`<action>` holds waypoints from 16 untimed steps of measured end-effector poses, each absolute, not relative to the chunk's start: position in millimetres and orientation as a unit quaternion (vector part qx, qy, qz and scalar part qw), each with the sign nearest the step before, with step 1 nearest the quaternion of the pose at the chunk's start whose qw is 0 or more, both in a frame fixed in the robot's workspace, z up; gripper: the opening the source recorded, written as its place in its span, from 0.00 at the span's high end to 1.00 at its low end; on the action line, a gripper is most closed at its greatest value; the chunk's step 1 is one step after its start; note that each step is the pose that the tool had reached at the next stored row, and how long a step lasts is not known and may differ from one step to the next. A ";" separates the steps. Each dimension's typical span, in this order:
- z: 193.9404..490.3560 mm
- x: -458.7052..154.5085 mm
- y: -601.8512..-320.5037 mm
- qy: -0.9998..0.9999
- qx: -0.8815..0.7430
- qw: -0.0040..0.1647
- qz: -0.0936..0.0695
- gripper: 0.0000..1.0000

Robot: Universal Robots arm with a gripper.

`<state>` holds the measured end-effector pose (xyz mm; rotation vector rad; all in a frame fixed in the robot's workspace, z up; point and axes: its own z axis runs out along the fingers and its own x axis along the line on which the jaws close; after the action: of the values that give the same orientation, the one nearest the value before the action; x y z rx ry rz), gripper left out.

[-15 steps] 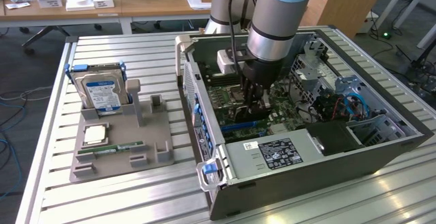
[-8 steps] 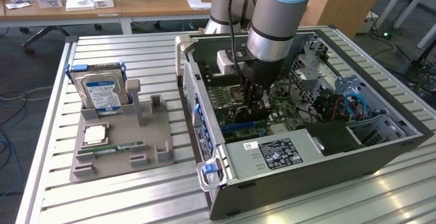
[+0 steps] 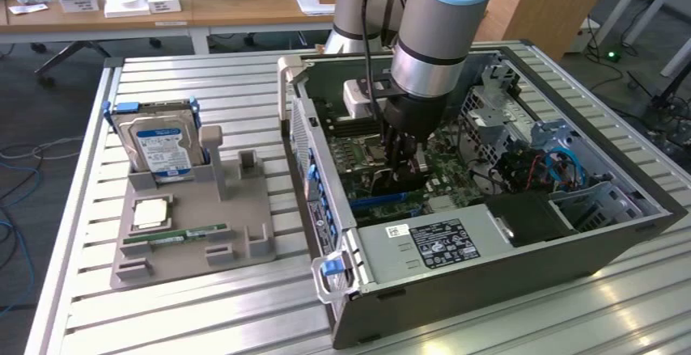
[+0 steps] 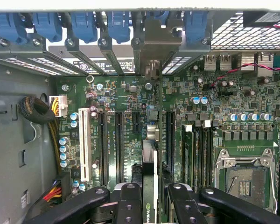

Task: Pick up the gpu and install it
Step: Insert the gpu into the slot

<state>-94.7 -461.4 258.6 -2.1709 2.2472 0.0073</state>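
Grips the gpu (image 4: pixel 149 168) edge-on in the end effector (image 4: pixel 151 191), inside the open computer case (image 3: pixel 486 262) — card directly beneath it, over the motherboard (image 4: pixel 130 95), long axis parallel to the expansion slots (image 4: pixel 117 144).

Bright even light, soft shadows

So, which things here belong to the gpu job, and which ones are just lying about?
Job: gpu, gripped by the tool; motherboard; case.

Lying about: hard drive, RAM stick and CPU, all on the grey holder beside the case.
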 end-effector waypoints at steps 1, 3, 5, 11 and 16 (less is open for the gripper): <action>258.2 -94.7 -461.4 0.719 -0.695 0.009 0.002 0.74; 257.9 -94.7 -461.4 0.719 -0.695 0.009 0.002 0.74; 257.9 -94.7 -461.4 0.719 -0.695 0.009 0.002 0.74; 256.9 -94.7 -461.4 0.719 -0.695 0.009 0.002 0.74; 255.5 -94.7 -461.3 0.719 -0.695 0.009 0.002 0.74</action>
<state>-94.7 -461.3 255.5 -2.1707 2.2471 0.0074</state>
